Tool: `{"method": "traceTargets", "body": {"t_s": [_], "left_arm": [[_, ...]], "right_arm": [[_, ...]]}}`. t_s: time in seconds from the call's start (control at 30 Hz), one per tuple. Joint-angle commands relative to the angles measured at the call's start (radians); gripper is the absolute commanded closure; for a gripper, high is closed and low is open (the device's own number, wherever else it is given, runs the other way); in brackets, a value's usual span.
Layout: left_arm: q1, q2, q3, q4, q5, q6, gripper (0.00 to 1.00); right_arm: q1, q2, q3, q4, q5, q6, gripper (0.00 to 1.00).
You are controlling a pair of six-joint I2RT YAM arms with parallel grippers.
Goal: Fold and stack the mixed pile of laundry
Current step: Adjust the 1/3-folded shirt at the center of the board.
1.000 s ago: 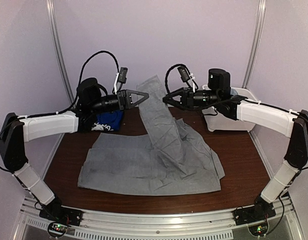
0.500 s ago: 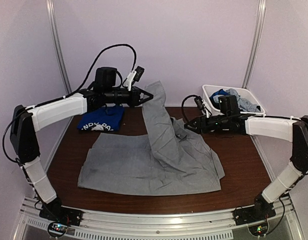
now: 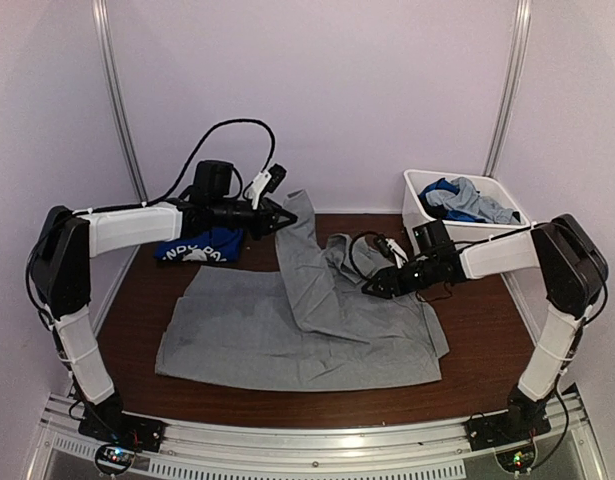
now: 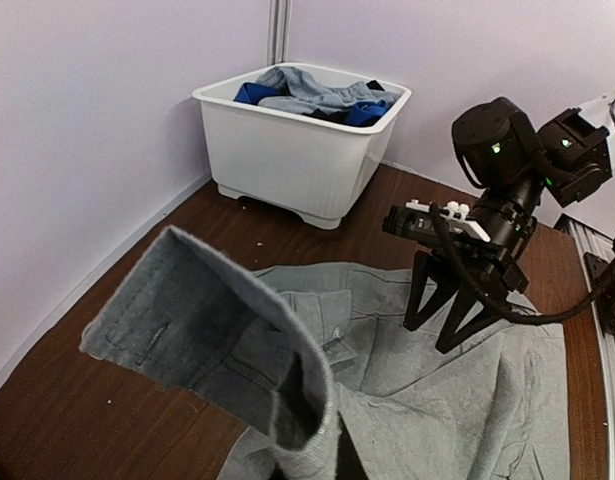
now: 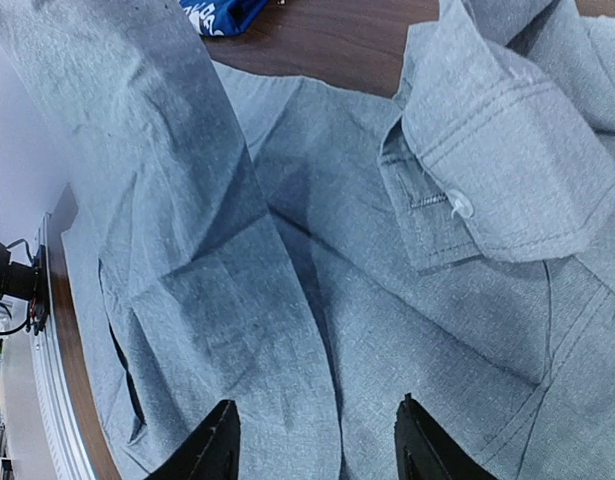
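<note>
A large light-grey shirt [image 3: 277, 335] lies spread across the brown table [image 3: 487, 340]. My left gripper [image 3: 284, 215] is shut on one sleeve [image 3: 305, 235] and holds it up above the back of the table. In the left wrist view that sleeve [image 4: 217, 340] drapes over and hides the fingers. My right gripper [image 3: 373, 289] hovers low over the shirt's right half, jaws open and empty. Below its fingertips [image 5: 219, 445] lie flat cloth and a buttoned cuff [image 5: 487, 160]. A folded royal-blue garment [image 3: 200, 246] with white print sits at the back left.
A white plastic bin [image 3: 424, 218] stands at the back right, holding more blue and grey clothes [image 3: 465, 200]. Purple walls close in the back and sides. The left arm's cable [image 3: 222, 130] loops above its wrist. Bare wood [image 4: 77, 420] shows left of the lifted sleeve.
The right gripper opened, let go of the grey shirt and dropped down and left to just above it. The left gripper sank lower, still holding the sleeve.
</note>
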Motion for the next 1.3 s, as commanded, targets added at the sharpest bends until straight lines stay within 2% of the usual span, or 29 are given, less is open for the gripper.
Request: {"method": "traceTargets", "body": {"t_s": [0.0, 0.17, 0.47, 0.53, 0.67, 0.87, 1.0, 1.17, 1.27], "left_arm": [[0.014, -0.036, -0.04, 0.219, 0.138, 0.062, 0.97], [0.018, -0.047, -0.054, 0.305, 0.269, 0.059, 0.96], [0.019, -0.064, -0.052, 0.316, 0.431, 0.082, 0.97], [0.019, -0.068, -0.051, 0.312, 0.439, 0.095, 0.97], [0.022, -0.071, -0.039, 0.282, 0.457, 0.122, 0.98], [0.026, -0.068, -0.021, 0.261, 0.468, 0.149, 0.99], [0.028, -0.063, -0.008, 0.256, 0.466, 0.153, 0.99], [0.028, -0.053, 0.005, 0.255, 0.483, 0.149, 0.99], [0.028, -0.05, 0.006, 0.252, 0.497, 0.148, 0.99]], "right_arm": [[0.019, 0.054, 0.037, 0.024, -0.03, -0.021, 0.47], [0.033, 0.093, 0.078, 0.075, -0.085, -0.031, 0.45], [0.034, 0.099, 0.159, 0.235, -0.29, -0.013, 0.37], [0.035, 0.094, 0.185, 0.239, -0.326, -0.009, 0.41], [0.037, 0.058, 0.214, 0.255, -0.375, 0.012, 0.59], [0.043, 0.039, 0.268, 0.222, -0.418, 0.021, 0.61], [0.057, 0.036, 0.314, 0.189, -0.424, 0.015, 0.5], [0.091, 0.02, 0.397, 0.173, -0.428, 0.023, 0.45], [0.104, 0.02, 0.456, 0.147, -0.43, 0.016, 0.46]]}}
